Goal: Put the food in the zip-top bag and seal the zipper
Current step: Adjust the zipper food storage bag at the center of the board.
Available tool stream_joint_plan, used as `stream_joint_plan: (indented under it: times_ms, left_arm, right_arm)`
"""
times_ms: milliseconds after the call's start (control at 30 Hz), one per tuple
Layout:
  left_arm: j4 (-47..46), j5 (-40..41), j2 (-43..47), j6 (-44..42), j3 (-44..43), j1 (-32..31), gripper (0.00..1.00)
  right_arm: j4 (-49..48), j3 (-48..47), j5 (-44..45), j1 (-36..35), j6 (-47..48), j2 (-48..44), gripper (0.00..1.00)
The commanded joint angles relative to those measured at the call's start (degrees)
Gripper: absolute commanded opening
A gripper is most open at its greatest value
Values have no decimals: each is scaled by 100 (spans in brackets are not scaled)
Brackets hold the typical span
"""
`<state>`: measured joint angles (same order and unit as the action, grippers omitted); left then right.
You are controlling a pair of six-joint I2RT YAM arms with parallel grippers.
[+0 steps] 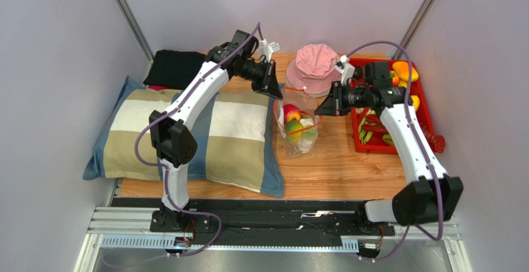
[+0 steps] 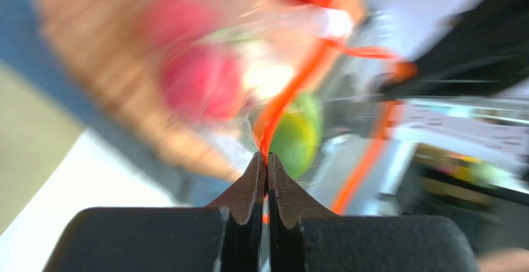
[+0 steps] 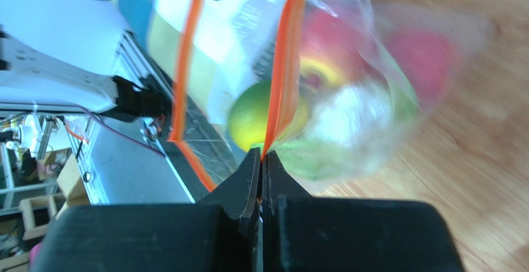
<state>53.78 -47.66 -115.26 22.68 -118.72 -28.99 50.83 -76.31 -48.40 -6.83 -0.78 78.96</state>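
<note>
Left tool [image 2: 266, 159] and right tool [image 3: 261, 155] each clamp the orange-red zipper [image 3: 284, 61] of the zip-top bag [image 1: 306, 146], which holds red, green and white food [image 1: 292, 123].

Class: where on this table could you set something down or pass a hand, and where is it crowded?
Free: bare wood of the table in front of the zip-top bag, between the pillow and the right arm; a narrower strip between bag and red tray. Crowded: the bag's mouth, where the left gripper and right gripper pinch the zipper, pink hat behind.
</note>
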Motion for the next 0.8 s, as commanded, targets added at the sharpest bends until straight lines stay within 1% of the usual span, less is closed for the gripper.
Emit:
stream_joint_plan:
  times_ms: [0,67,200,300,333,367,433,467,533,633,767]
  left_arm:
    - [1389,1847,706,-1792,-275,-238,8]
    - [1600,1910,690,-1889,-362,-291,9]
    - [1837,2155,409,-2048,-442,-624,12]
    - [1777,1911,242,-1899,-600,-695,14]
    - [1742,1822,232,-1890,-635,-687,16]
    - [1715,1708,224,-1907,-670,-695,24]
    - [1706,1690,197,-1899,-662,-687,31]
    - [1715,1672,197,-1907,-592,-678,38]
    - [1776,1655,223,-1838,-478,-634,46]
    - [1689,1558,390,-1644,-118,-555,62]
    - [1653,1234,592,-1591,322,-546,62]
  right_arm:
    - [-451,-95,-600,15,-1011,-723,0]
    - [-460,63,-486,15,-1003,-724,0]
    - [-565,344,-92,-3,-776,-540,0]
    - [-487,389,331,-3,-530,-250,0]
    - [-382,293,340,-11,-320,-154,0]
    - [-189,249,305,-3,-240,13,0]
    - [-117,240,288,-3,-169,76,0]
    - [-134,257,296,-11,-169,67,0]
    - [-126,275,279,-11,-151,32,0]
    - [-126,275,314,6,-186,-21,0]
    - [-126,222,331,-3,-212,-21,0]
